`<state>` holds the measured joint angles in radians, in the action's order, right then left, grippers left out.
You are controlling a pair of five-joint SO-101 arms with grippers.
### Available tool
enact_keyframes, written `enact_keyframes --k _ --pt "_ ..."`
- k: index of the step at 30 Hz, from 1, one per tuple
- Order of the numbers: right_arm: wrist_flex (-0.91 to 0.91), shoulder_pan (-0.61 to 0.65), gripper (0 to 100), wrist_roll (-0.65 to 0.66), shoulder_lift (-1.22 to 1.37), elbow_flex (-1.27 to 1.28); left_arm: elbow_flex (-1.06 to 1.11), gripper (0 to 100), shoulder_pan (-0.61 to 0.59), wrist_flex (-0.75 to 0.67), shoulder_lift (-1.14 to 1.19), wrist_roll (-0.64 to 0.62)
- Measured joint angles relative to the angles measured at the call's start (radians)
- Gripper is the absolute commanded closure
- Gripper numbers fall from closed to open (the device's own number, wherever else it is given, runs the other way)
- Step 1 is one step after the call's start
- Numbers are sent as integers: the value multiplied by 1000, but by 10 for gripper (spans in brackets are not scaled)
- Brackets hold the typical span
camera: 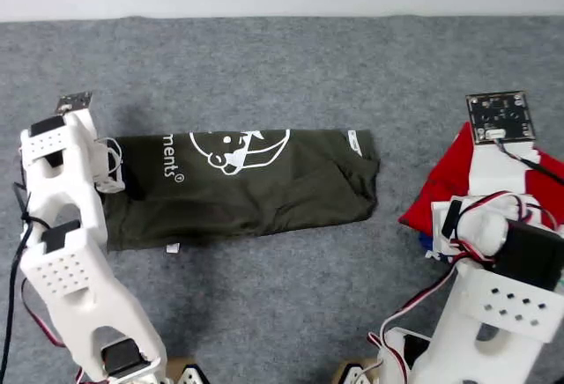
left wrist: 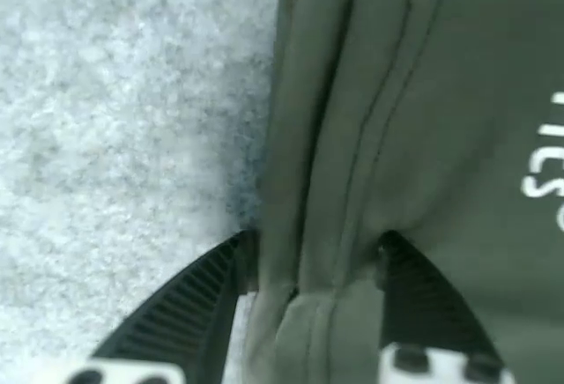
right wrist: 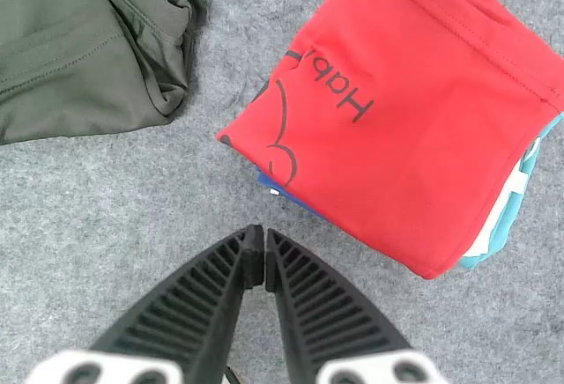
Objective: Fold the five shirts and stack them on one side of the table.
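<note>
Olive-green cotton makes up the shirt [camera: 242, 186] lying on the grey counter [camera: 264, 67]. It is folded into a long band. Its long axis runs across the counter from the left arm's side toward the right arm's side, nearly level in the high view. The neckline end, with its small label, points toward the right arm. The opposite end lies under the left arm. A white print faces up along the far long edge.

The left pincer [left wrist: 313, 247] sits at that end of the band. Its two black fingers [left wrist: 198, 300] stand partly apart, with the edge of the olive fabric between them, not yet gripped. Seams and folds run straight away from the pincer across the band's width.

A red shirt [right wrist: 414, 129] tops a folded stack at the right side of the counter, near the olive shirt's neckline end but apart from it. Edges of a blue layer [right wrist: 269, 181] and a teal layer [right wrist: 520, 199] peek out beneath it.

The right pincer [right wrist: 265, 256] hangs over bare grey counter just beside the stack. Its ribbed fingers are pressed together at the tips and hold nothing.
</note>
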<state>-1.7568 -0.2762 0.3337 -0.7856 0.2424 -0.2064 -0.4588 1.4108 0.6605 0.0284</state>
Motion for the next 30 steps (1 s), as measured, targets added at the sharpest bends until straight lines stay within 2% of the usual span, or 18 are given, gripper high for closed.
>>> enact_keyframes --k 6,15,19,25,30 --pt "0 0 989 2 0 0 -203 994 28 153 124 5" --pt "0 0 989 2 0 0 -427 995 52 315 244 71" --pt "0 0 989 2 0 0 -448 996 26 324 242 72" --pt "0 0 989 2 0 0 -448 996 -74 321 195 72" --pt "0 0 989 2 0 0 -446 996 -48 319 123 74"
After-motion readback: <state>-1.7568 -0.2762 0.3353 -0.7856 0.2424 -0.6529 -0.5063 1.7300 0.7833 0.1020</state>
